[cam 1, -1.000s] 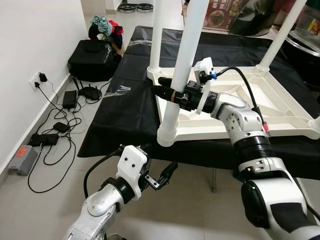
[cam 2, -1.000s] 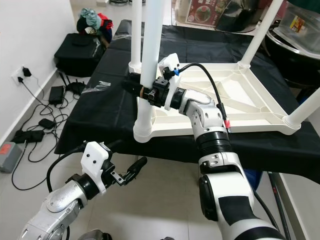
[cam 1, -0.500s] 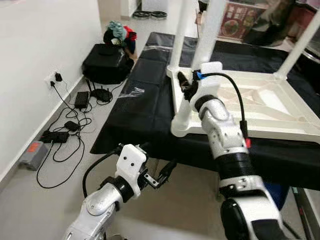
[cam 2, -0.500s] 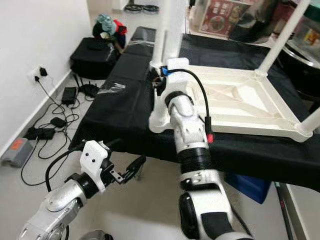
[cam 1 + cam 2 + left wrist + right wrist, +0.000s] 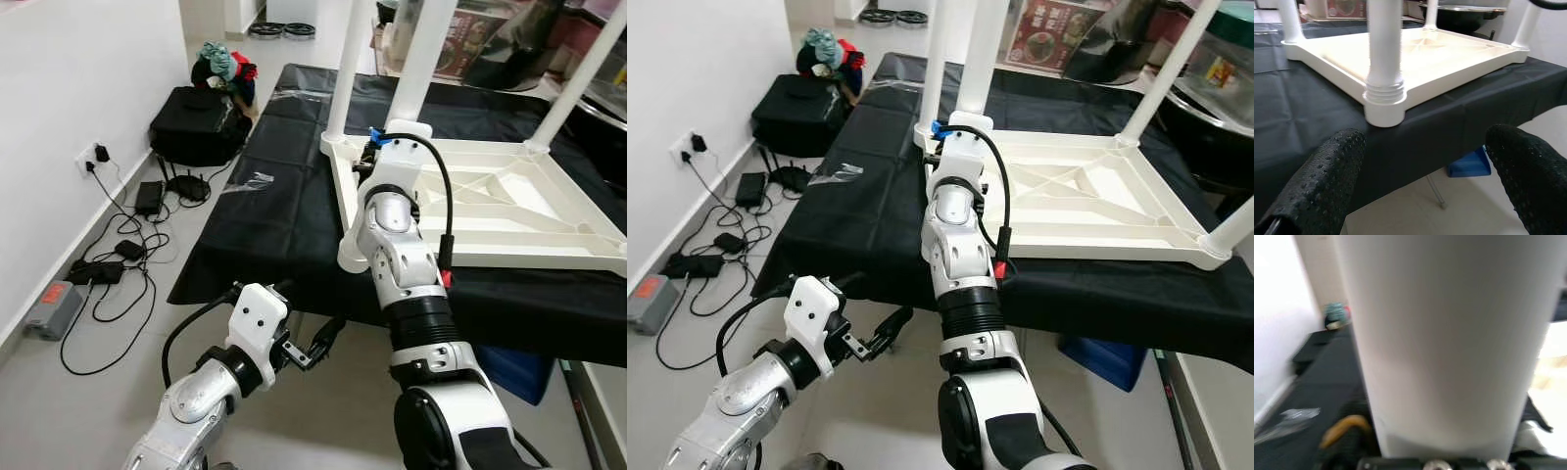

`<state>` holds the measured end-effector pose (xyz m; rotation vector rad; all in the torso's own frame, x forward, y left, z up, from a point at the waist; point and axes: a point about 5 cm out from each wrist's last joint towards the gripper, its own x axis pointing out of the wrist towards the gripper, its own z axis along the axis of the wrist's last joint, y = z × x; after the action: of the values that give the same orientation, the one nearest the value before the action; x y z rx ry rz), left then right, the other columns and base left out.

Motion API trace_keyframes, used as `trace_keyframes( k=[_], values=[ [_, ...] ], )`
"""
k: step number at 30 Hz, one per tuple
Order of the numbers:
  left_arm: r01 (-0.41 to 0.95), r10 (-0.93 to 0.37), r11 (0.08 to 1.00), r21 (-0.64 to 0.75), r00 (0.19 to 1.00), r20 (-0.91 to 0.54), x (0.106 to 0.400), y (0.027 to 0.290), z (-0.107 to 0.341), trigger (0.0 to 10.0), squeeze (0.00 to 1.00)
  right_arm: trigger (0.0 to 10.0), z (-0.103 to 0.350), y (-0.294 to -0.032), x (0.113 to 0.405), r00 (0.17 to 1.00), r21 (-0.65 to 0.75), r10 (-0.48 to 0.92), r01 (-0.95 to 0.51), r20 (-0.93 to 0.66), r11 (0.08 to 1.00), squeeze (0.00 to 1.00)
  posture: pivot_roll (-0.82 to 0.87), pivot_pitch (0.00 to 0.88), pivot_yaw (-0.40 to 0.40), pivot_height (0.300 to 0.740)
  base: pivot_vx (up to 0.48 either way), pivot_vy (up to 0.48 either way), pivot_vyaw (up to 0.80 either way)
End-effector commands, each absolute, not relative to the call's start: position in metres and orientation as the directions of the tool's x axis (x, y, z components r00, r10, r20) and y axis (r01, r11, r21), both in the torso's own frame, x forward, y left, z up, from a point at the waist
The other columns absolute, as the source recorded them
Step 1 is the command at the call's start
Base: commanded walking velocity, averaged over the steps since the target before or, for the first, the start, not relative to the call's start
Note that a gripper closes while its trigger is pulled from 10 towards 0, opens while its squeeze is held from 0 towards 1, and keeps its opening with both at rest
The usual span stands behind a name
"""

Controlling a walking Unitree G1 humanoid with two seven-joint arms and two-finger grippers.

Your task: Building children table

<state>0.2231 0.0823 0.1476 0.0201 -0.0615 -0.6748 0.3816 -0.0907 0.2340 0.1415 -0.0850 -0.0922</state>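
A white children's table [image 5: 509, 211] lies upside down on a black-covered surface [image 5: 265, 225], its round legs pointing up. The near-left leg [image 5: 419, 69] stands in its corner socket [image 5: 355, 257]. My right arm reaches straight ahead to that leg, and my right gripper [image 5: 1444, 421] is shut on it well above the socket; in the right wrist view the leg is very close, with a dark finger on each side. My left gripper [image 5: 328, 338] is held open in front of the table's front edge, its fingers [image 5: 1327, 181] wide apart and holding nothing.
On the floor at the left are a black bag [image 5: 196, 122], a pile of clothes [image 5: 223, 64], and cables with a power strip [image 5: 108, 264] by the wall. A scrap of clear plastic [image 5: 253, 180] lies on the cloth. A blue box [image 5: 514, 367] sits under the table.
My right arm has swung from reaching in from the right to pointing straight at the near-left leg, staying at the leg. The head view shifted. The left arm is unchanged.
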Motion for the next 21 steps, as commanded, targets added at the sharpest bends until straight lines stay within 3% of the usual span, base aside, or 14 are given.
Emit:
trace_keyframes(
  k=[1, 4, 6, 7, 9, 10, 11, 15, 16, 17, 18, 19, 20, 21],
  values=[
    [0.623, -0.624, 0.781, 0.027, 0.781, 0.035, 0.222, 0.08, 0.142, 10.0, 0.0, 10.0, 0.225, -0.096, 0.383, 0.996, 0.153, -0.07, 0.061, 0.054, 0.986, 1.0, 0.16, 0.068, -0.094, 0.74, 0.0, 0.0, 0.0],
    [0.625, -0.626, 0.78, 0.027, 0.779, 0.036, 0.223, 0.08, 0.142, 10.0, 0.0, 10.0, 0.23, -0.096, 0.384, 0.994, 0.144, 0.039, -0.054, 0.104, 0.988, 1.0, 0.16, 0.064, -0.096, 0.74, 0.0, 0.0, 0.0],
    [0.625, -0.626, 0.78, 0.026, 0.779, 0.036, 0.222, 0.079, 0.142, 10.0, 0.0, 10.0, 0.233, -0.092, 0.384, 0.98, 0.166, 0.162, -0.179, 0.113, 0.97, 1.0, 0.15, 0.061, -0.094, 0.74, 0.0, 0.0, 0.0],
    [0.625, -0.626, 0.78, 0.027, 0.779, 0.037, 0.222, 0.079, 0.142, 10.0, 0.0, 10.0, 0.234, -0.093, 0.385, 0.951, 0.15, 0.291, -0.305, 0.109, 0.94, 1.0, 0.15, 0.063, -0.096, 0.74, 0.0, 0.0, 0.0],
    [0.625, -0.626, 0.78, 0.027, 0.779, 0.037, 0.222, 0.079, 0.142, 10.0, 0.0, 10.0, 0.234, -0.093, 0.385, 0.951, 0.15, 0.291, -0.305, 0.109, 0.94, 1.0, 0.15, 0.063, -0.096, 0.74, 0.0, 0.0, 0.0],
    [0.625, -0.625, 0.78, 0.028, 0.78, 0.036, 0.223, 0.08, 0.142, 10.0, 0.0, 10.0, 0.234, -0.099, 0.386, 0.911, 0.107, 0.4, -0.409, 0.101, 0.906, 0.0, 0.15, 0.065, -0.095, 0.74, 0.0, 0.0, 0.0],
    [0.624, -0.625, 0.781, 0.028, 0.78, 0.037, 0.223, 0.08, 0.142, 10.0, 0.0, 10.0, 0.234, -0.105, 0.385, 0.853, 0.106, 0.515, -0.522, 0.084, 0.846, 0.0, 0.15, 0.066, -0.094, 0.74, 0.0, 0.0, 0.0],
    [0.624, -0.624, 0.781, 0.028, 0.78, 0.037, 0.223, 0.08, 0.142, 10.0, 0.0, 10.0, 0.235, -0.11, 0.384, 0.803, 0.096, 0.59, -0.596, 0.081, 0.797, 0.0, 0.15, 0.067, -0.094, 0.74, 0.0, 0.0, 0.0],
    [0.624, -0.625, 0.781, 0.028, 0.78, 0.037, 0.223, 0.08, 0.142, 10.0, 0.0, 10.0, 0.236, -0.114, 0.38, 0.736, 0.094, 0.671, -0.677, 0.085, 0.73, 0.0, 0.16, 0.067, -0.096, 0.74, 0.0, 0.0, 0.0],
    [0.624, -0.625, 0.781, 0.028, 0.78, 0.037, 0.223, 0.08, 0.142, 10.0, 0.0, 10.0, 0.236, -0.114, 0.38, 0.736, 0.094, 0.671, -0.677, 0.085, 0.73, 0.0, 0.16, 0.067, -0.096, 0.74, 0.0, 0.0, 0.0],
    [0.626, -0.626, 0.78, 0.027, 0.779, 0.037, 0.223, 0.079, 0.142, 10.0, 0.0, 10.0, 0.238, -0.115, 0.377, 0.662, 0.079, 0.745, -0.75, 0.088, 0.657, 0.0, 0.16, 0.068, -0.096, 0.74, 0.0, 0.0, 0.0],
    [0.626, -0.626, 0.78, 0.027, 0.779, 0.037, 0.223, 0.079, 0.142, 10.0, 0.0, 10.0, 0.238, -0.115, 0.377, 0.662, 0.079, 0.745, -0.75, 0.088, 0.657, 0.0, 0.16, 0.068, -0.096, 0.74, 0.0, 0.0, 0.0],
    [0.632, -0.632, 0.775, 0.021, 0.774, 0.038, 0.222, 0.079, 0.143, 10.0, 0.0, 10.0, 0.24, -0.117, 0.373, 0.573, 0.061, 0.815, -0.82, 0.087, 0.57, 0.0, 0.16, 0.071, -0.095, 0.74, 0.0, 0.0, 0.0],
    [0.632, -0.632, 0.775, 0.021, 0.774, 0.038, 0.222, 0.079, 0.143, 10.0, 0.0, 10.0, 0.24, -0.117, 0.373, 0.573, 0.061, 0.815, -0.82, 0.087, 0.57, 0.0, 0.16, 0.071, -0.095, 0.74, 0.0, 0.0, 0.0]
  ],
)
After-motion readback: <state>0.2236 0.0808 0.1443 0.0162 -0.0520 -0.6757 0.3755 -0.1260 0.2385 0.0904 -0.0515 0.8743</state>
